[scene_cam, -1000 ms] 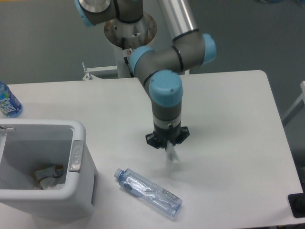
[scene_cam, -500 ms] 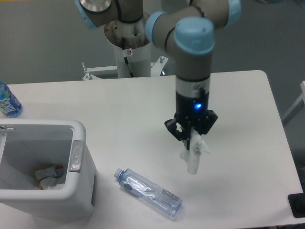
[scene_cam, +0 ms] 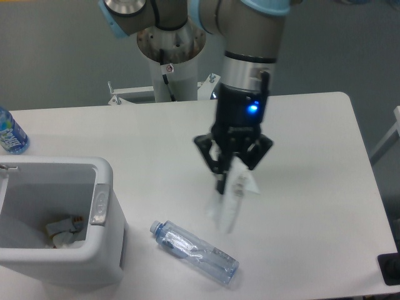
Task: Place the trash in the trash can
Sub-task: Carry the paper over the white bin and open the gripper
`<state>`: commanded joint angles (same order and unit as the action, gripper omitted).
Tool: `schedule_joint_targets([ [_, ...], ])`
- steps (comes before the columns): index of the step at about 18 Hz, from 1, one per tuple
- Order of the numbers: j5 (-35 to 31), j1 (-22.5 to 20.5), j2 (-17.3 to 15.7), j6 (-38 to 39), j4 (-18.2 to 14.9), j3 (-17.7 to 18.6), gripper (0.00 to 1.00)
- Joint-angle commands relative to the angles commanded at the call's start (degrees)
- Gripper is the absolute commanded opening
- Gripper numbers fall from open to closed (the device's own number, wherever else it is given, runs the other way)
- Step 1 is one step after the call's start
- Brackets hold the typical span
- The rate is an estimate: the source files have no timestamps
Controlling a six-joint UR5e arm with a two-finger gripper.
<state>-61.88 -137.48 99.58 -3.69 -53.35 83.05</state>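
Wrapper's up in the air!
Gripper [scene_cam: 229,177] clenched on the white paper wrapper [scene_cam: 230,199], dangling above the table [scene_cam: 312,156]; crushed bottle [scene_cam: 194,251] lies below; trash can [scene_cam: 100,206] at left.

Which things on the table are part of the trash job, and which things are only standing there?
Part of the job:
- white wrapper, hanging from the gripper, above the table
- crushed clear bottle, lying on the table
- white trash can, some trash already inside

Only standing there:
- blue-labelled water bottle, at the left edge

Wrapper [scene_cam: 230,199] in hand [scene_cam: 229,176], above table [scene_cam: 312,156]
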Motion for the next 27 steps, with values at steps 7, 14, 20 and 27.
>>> schedule_joint_targets([
  [7, -0.1, 9.7, -0.2, 1.5, 0.2, 0.4, 0.26],
  [14, -0.2, 15.7, 1.0, 0.8, 0.4, 2.2, 0.60],
  [20, -0.1, 16.5, 2.0, 0.3, 2.9, 1.5, 1.00],
  [27, -0.1, 15.6, 2.9, 3.9, 3.3, -1.3, 1.00],
])
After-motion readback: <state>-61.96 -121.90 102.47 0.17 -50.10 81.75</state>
